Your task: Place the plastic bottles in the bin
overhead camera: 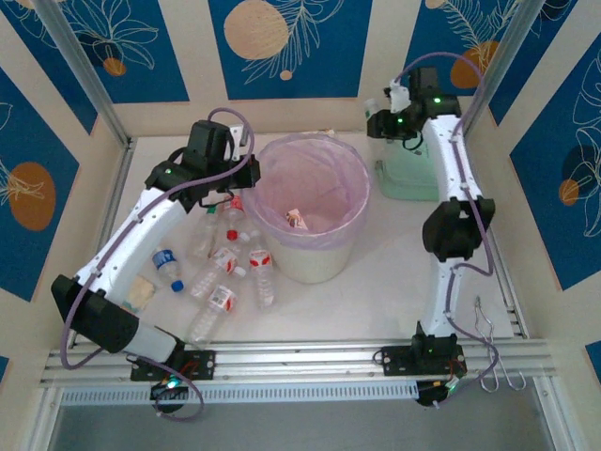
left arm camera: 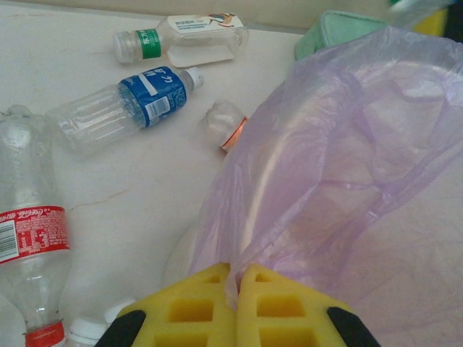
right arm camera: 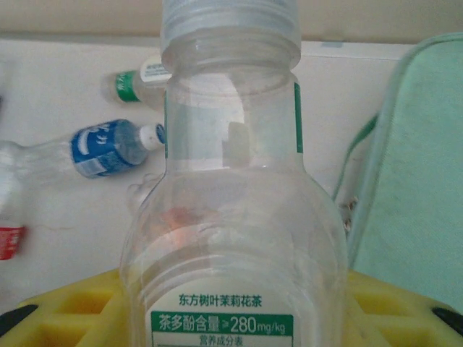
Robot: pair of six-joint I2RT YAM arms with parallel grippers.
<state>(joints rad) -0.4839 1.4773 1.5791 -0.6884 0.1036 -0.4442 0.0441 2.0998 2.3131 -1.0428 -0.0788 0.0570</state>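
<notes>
Left of my left gripper (left arm camera: 233, 303), on its wrist camera, a clear plastic bottle with a red-and-white label (left arm camera: 29, 238) lies on the pale table (left arm camera: 145, 188). Farther ahead of the fingers, a clear bottle with a blue label and white cap (left arm camera: 123, 108) and a clear bottle with a green band (left arm camera: 181, 36) lie on their sides. From above I see more small clear bottles (overhead camera: 225, 272) scattered beside that arm.

The left gripper's yellow pads (left arm camera: 188, 311) are pressed together, pinching a fold of the translucent pink-lilac plastic bag (left arm camera: 347, 166), which rises straight ahead of them. That bag lines the round white bucket (overhead camera: 315, 263), just right of this hand. A red-and-white labelled piece (overhead camera: 296, 218) lies inside, too small for me to make out.

Well to the right, past the bucket, my right gripper (right arm camera: 231, 325) clamps a clear bottle with a green label and pale cap (right arm camera: 231, 181), its neck pointing away from the hand. Just right of that hand lies the mint green square zip case (right arm camera: 412, 181).
</notes>
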